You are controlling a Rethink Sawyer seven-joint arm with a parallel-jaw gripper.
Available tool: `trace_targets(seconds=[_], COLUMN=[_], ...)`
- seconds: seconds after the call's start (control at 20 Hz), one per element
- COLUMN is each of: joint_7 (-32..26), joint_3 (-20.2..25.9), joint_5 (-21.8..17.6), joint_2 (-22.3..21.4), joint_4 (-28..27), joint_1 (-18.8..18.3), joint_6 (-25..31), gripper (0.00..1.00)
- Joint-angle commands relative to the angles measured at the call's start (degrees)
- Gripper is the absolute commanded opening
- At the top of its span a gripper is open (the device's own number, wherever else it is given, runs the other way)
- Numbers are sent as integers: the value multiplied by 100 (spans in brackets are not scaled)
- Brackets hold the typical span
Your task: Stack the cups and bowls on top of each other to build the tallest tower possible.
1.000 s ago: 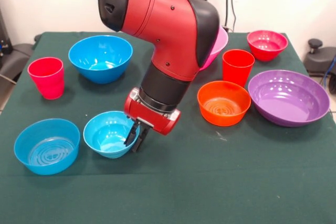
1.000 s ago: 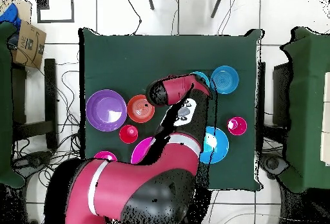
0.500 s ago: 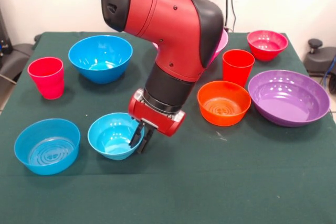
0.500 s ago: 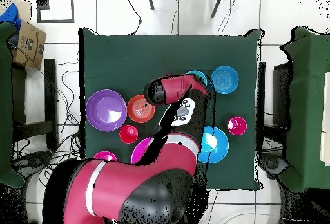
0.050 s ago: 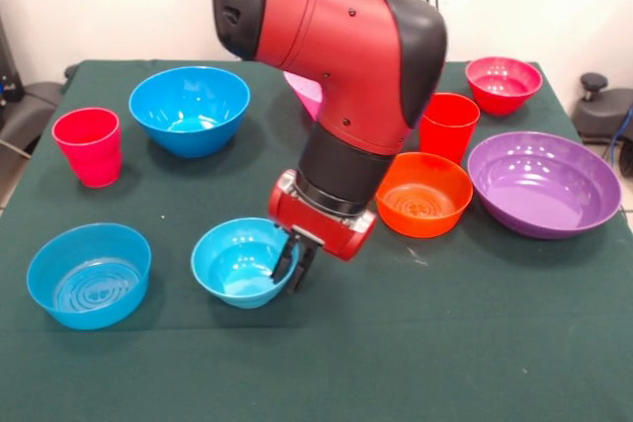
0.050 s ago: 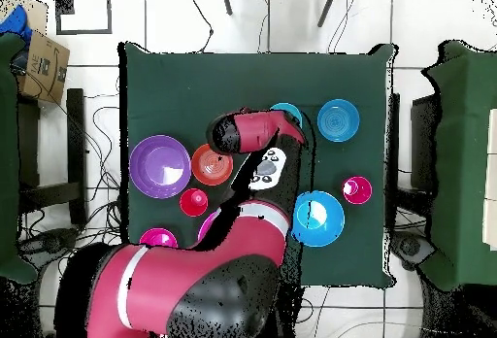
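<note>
My gripper (image 5: 294,266) is shut on the right rim of the small light-blue bowl (image 5: 240,262), one finger inside and one outside. That bowl (image 6: 284,113) is low over the cloth, left of the small orange bowl (image 5: 422,193). The small blue bowl (image 5: 87,275) sits at the front left. Behind it stand the pinkish-red cup (image 5: 87,145) and the deep blue bowl (image 5: 188,107). To the right are the orange-red cup (image 5: 450,124), the wide purple bowl (image 5: 542,183) and the small red bowl (image 5: 502,81). My arm hides most of the large pink bowl (image 5: 303,92).
A dark green cloth (image 5: 445,343) covers the table. In the overhead view, cables run over the tiled floor around the table, and a cardboard box (image 6: 41,62) stands off one corner.
My gripper has moved to the right in the front view, towards the orange bowl, carrying the light-blue bowl with it by the rim. The other bowls and cups have not moved.
</note>
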Motion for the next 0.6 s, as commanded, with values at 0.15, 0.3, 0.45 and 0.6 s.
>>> trace_targets(seconds=[0.15,0.3,0.45,0.6], joint_7=[1071,1112,1163,1193], joint_3=[791,700,593,498], joint_5=[794,944,1095,1254], joint_2=[360,446,552,639], joint_4=[-159,-218,-289,-357], joint_1=[458,538,620,696], joint_6=[512,474,417,395], gripper=[0,0,0,0])
